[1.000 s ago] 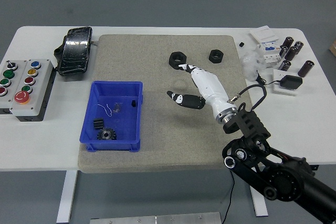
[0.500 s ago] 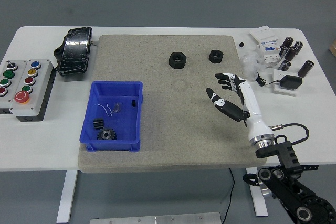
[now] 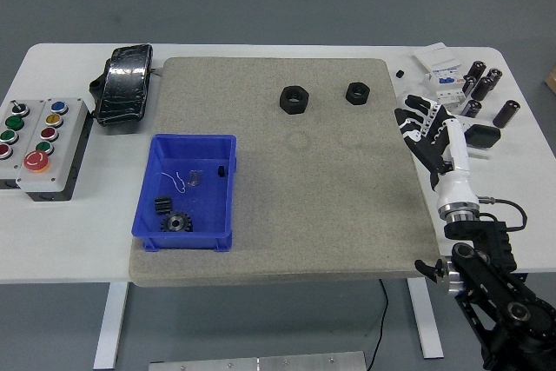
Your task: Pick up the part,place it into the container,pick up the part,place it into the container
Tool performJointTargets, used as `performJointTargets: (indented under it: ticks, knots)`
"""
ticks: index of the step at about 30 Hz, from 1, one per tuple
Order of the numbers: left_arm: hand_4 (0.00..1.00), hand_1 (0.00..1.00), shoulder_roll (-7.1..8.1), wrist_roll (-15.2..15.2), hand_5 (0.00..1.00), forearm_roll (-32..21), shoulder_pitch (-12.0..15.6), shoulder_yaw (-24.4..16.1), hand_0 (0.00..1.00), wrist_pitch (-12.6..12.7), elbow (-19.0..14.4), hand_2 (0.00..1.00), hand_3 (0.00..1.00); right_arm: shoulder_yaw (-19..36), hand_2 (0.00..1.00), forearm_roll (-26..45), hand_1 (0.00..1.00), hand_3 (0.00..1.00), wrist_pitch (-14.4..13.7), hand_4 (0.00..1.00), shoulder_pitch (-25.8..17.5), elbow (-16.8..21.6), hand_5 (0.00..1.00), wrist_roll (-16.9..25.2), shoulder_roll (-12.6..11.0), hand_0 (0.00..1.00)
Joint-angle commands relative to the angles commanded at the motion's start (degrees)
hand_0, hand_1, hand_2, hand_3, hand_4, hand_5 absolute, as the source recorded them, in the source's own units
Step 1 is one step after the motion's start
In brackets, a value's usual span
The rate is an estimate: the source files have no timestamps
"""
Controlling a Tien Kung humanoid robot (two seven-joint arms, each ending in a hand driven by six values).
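Two black hex nuts lie on the grey mat: a larger one (image 3: 294, 99) and a smaller one (image 3: 357, 92) to its right. The blue container (image 3: 188, 190) sits at the mat's left and holds a black gear (image 3: 177, 222), a small toothed part and other small bits. My right hand (image 3: 427, 126) is at the mat's right edge, fingers spread and empty, well to the right of both nuts. The left arm is out of view.
A button box (image 3: 39, 136) and a black foot pedal (image 3: 126, 82) stand at the left. White breakers (image 3: 441, 74), black cylinders (image 3: 484, 84) and a black adapter (image 3: 482, 136) with its cable crowd the right end, just behind my right hand.
My right hand has drawn back from beside the larger nut, moving right, to the mat's right border. It stays empty. The nuts have not moved.
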Motion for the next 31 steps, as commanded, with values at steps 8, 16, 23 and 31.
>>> performJointTargets:
  ticks: [8, 16, 23, 31]
  knots:
    - [0.662, 0.611, -0.06, -0.16, 0.302, 0.0, 1.34, 0.18, 0.663, 0.21, 0.0, 0.556, 0.608, 0.6, 0.717, 2.77, 0.697, 0.676, 1.12, 0.848, -0.88, -0.68, 0.413, 1.15, 0.71, 0.681]
    - [0.663, 0.611, -0.58, -0.55, 0.303, -1.22, 0.92, 2.01, 0.663, 0.03, 0.0, 0.555, 0.609, 0.12, 0.71, 3.66, 0.695, 0.674, 1.03, 0.852, -2.37, 0.18, 0.419, 1.88, 0.44, 0.678]
    - [0.663, 0.611, -0.5, -1.17, 0.303, -2.37, 0.15, 3.3, 0.663, -0.06, 0.0, 0.554, 0.609, 0.16, 0.708, 3.96, 0.686, 0.675, 0.83, 0.839, -3.62, 0.85, 0.433, 2.06, 0.05, 0.676]
    - [0.663, 0.611, -0.08, -1.76, 0.304, -2.49, -1.38, 3.96, 0.663, -0.2, 0.0, 0.554, 0.609, 2.45, 0.705, 3.1, 0.675, 0.675, 0.11, 0.842, -3.66, 2.18, 0.438, 1.98, -0.09, 0.664]
